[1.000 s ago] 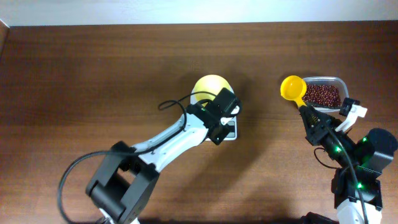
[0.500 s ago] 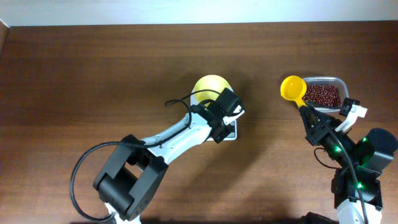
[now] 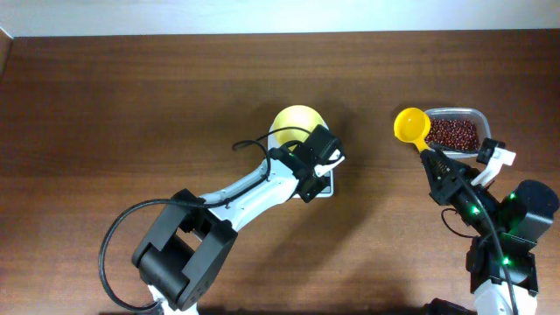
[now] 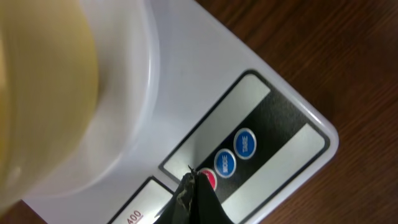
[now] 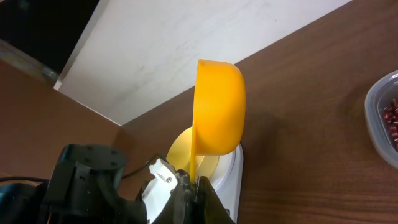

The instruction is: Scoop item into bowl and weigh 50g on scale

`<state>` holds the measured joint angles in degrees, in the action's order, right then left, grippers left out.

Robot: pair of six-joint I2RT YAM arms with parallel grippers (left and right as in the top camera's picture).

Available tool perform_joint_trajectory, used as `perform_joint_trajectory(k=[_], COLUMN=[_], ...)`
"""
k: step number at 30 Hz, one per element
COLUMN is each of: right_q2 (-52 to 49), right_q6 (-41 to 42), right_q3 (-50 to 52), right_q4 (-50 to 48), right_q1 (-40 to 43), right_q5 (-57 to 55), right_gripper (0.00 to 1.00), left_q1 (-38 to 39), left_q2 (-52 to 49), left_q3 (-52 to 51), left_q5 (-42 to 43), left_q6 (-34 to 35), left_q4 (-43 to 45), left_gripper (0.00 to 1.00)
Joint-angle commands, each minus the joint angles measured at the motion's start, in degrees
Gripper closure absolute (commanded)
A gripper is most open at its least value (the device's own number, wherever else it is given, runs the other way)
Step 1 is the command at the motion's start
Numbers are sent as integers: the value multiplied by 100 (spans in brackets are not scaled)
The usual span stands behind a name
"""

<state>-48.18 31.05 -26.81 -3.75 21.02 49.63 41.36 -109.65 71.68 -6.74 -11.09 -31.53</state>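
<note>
My clenched left hand [image 4: 193, 186] has eased onto the red button [image 4: 209, 181] of the scale [image 4: 205, 56] — switching it on or off, I judge — while my right hand [image 5: 193, 186] keeps gripping the scoop [image 5: 217, 106].

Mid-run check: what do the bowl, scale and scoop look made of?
Bowl: probably plastic, pale yellow, smooth and even in colour, with no grain or glaze shine.
Scale: white moulded plastic by the look, semi-gloss with soft reflections and rounded corners.
Scoop: orange-yellow plastic, smooth and thin-walled, with a dull sheen. It is likely rigid.
</note>
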Motion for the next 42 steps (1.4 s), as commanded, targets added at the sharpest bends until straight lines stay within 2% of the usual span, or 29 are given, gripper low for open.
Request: perform_joint_trajectory(k=[1,11,14,25,29,34,38,41,42], right_q2=[0,2,2,0,-22,-315,-557,-621,-632], right_q6=[-83,-59,-61,-61,-63,-61,-39,-28,-11], right_q3=[-85,-85,-85,-85,-85,-85,-85,-85,-85], right_q4=[-9,-9,-9,-7,-9,-17,-122,-120,-116], right_q1=[39,39,39,39,39,39,39,39,39], right_q5=[72,79,81,76,72,-341,-378,-378,-378], right_gripper=[96,96,96,96,96,96,96,96,96], left_q1=[28,28,28,39,50,46,-625,-1845,-2575], left_q2=[-103,-107,-299,-310,166,1340,2796,3528,3700], left_q3=[79,59,59,149,688,723,726,726,726], left_q5=[-55,-15,308,68,103,669,-299,-555,-553], left_q6=[76,260,-236,-227,-225,-227,-225,-151,153], left_q4=[-39,59,0,-236,-1187,-1392,-782,151,658], left_gripper=[100,100,100,100,100,100,100,98,96])
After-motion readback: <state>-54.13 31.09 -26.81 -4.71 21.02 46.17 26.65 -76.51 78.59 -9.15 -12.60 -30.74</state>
